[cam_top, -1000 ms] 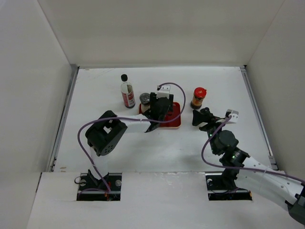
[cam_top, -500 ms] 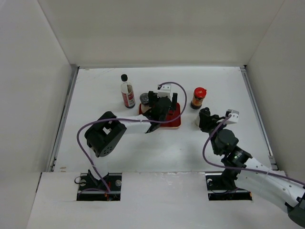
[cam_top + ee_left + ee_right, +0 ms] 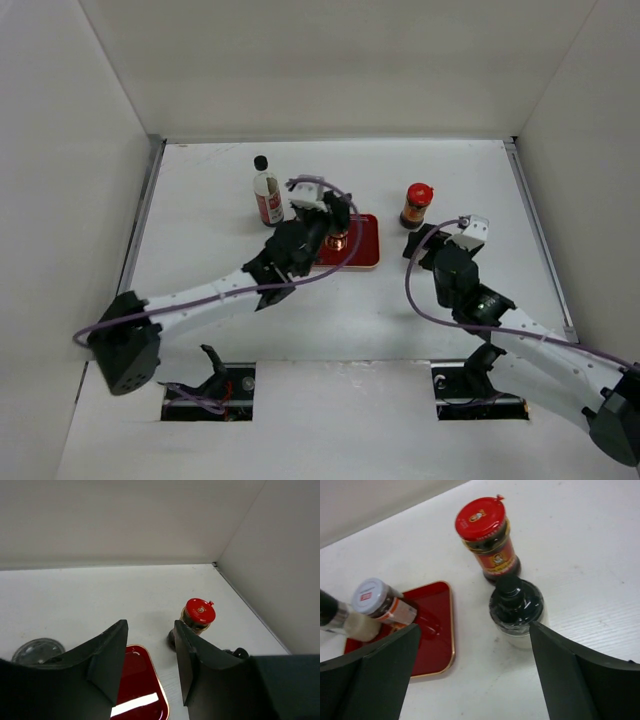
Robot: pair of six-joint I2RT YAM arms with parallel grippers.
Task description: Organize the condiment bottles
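Over the tray, top view: left gripper [image 3: 336, 218] hangs above the far-left part of the red tray [image 3: 365, 255]. Its state cannot be told from here.
Left of it: tall bottle [image 3: 266, 192], upright on the table [image 3: 200, 220], near but apart.
Right of it: red-cap jar [image 3: 416, 205], upright, past the tray's right edge.
Right gripper [image 3: 420, 243]: well above the table, right of the tray, with the red-cap jar just ahead of it.
Left wrist view, fingers [image 3: 107, 655]: released and parted, gripping nothing.
Below the gap: the tray's glossy red floor.
Ahead and right of the fingers: red-cap jar, standing on the table.
Ahead and left: grey-lid jar [image 3: 37, 650], with only its lid showing.
Right wrist view, fingers [image 3: 380, 675]: released and spread wide.
Between them: black-lid jar [image 3: 516, 607], upright on the table, closer to the right finger and touching neither.
Just beyond that jar: red-cap jar, close beside it. Whether they touch, I cannot tell.
Ahead and left: grey-lid jar at the tray's far corner. Whether it stands on the tray or beside it, I cannot tell.
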